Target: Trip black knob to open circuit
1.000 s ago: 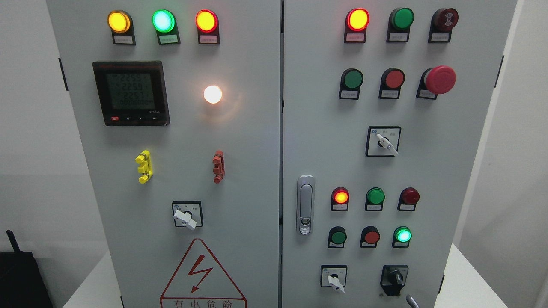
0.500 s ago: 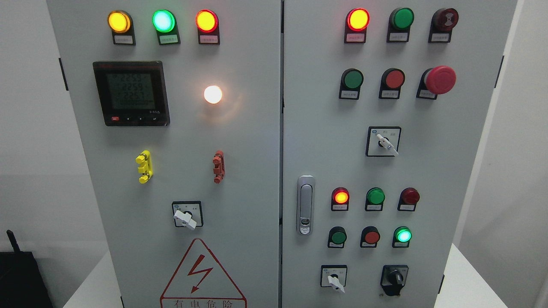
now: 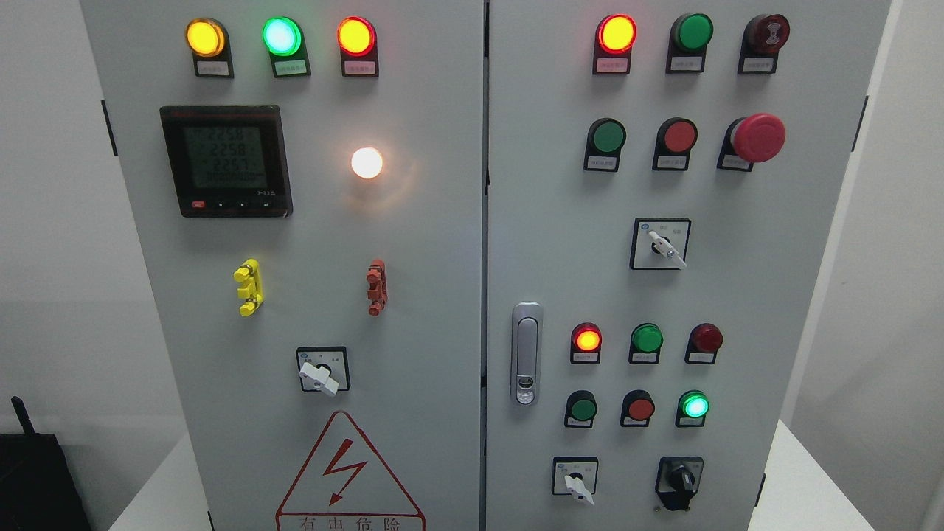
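Note:
The black knob (image 3: pixel 681 481) sits at the lower right of the right cabinet door (image 3: pixel 737 295), on a black base, its handle pointing roughly straight up. Just above it a green lamp (image 3: pixel 694 405) is lit. A white selector switch (image 3: pixel 577 483) is mounted to the knob's left. No hand or arm of mine shows anywhere in the head view.
The grey two-door cabinet (image 3: pixel 413 295) fills the view, with lit lamps, push buttons, a red mushroom stop button (image 3: pixel 757 137), a digital meter (image 3: pixel 226 161) and a door latch (image 3: pixel 526 354). A black device (image 3: pixel 33 479) stands at the lower left.
A grey tip that showed at the bottom edge just right of the black knob one second ago has dropped out of view. The panel itself looks the same.

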`<state>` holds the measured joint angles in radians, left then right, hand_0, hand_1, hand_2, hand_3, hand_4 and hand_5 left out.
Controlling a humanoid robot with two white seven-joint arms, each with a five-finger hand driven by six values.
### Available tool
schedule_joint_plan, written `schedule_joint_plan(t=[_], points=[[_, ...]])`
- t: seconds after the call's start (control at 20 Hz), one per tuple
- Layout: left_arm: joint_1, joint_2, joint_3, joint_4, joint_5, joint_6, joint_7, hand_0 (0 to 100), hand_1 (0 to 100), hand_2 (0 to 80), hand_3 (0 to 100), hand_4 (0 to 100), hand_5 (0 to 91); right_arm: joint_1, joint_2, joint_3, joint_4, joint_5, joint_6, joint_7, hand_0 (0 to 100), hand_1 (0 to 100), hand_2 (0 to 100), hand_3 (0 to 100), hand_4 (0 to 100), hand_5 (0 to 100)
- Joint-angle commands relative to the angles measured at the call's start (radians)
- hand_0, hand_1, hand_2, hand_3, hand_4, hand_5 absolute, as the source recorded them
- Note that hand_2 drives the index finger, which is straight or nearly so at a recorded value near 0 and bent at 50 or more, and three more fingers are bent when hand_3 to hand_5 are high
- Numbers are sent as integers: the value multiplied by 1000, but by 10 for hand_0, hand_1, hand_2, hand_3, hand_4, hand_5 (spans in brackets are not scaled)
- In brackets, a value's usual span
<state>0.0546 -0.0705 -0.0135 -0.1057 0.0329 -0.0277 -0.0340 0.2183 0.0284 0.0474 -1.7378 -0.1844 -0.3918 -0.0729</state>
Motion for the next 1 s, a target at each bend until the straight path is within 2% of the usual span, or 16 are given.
schedule_joint_plan(t=[0.0,0.1,0.15,0.25,0.3,0.35,0.55,0.7,0.95], points=[[-2,-2,1,0,2,-1,0,120,389,0,0,0,0,4,4,-3,-26,-9,-15,1,302,388,0,262,179,159],[-4,-2,1,0,2,-1,0,120,389,0,0,0,0,9,5,-3,-26,-10,-15,1,170,342,0,148,72,45],[-2,-2,1,0,2,-1,0,120,389,0,0,0,0,9,8,-3,-26,-12,-15,2,147,324,0,124,47,12],[-2,-2,1,0,2,-1,0,120,389,0,0,0,0,15,10,-1,-26,-12,-15,5,97,275,0,94,8,0],[-2,-2,1,0,2,-1,0,120,389,0,0,0,0,16,10,-1,-26,-12,-15,5,89,263,0,89,1,0],[-4,-2,1,0,2,-1,0,120,389,0,0,0,0,16,10,-1,-26,-12,-15,7,84,198,0,80,0,0],[-4,-2,1,0,2,-1,0,120,389,0,0,0,0,24,12,-1,-26,-12,-15,7,26,64,0,33,0,0],[-2,-2,1,0,2,-1,0,120,389,0,0,0,0,24,12,-1,-26,-12,-21,8,0,1,0,0,0,0],[-4,-2,1,0,2,-1,0,120,389,0,0,0,0,29,12,0,-35,-12,-21,12,0,0,0,0,0,0]])
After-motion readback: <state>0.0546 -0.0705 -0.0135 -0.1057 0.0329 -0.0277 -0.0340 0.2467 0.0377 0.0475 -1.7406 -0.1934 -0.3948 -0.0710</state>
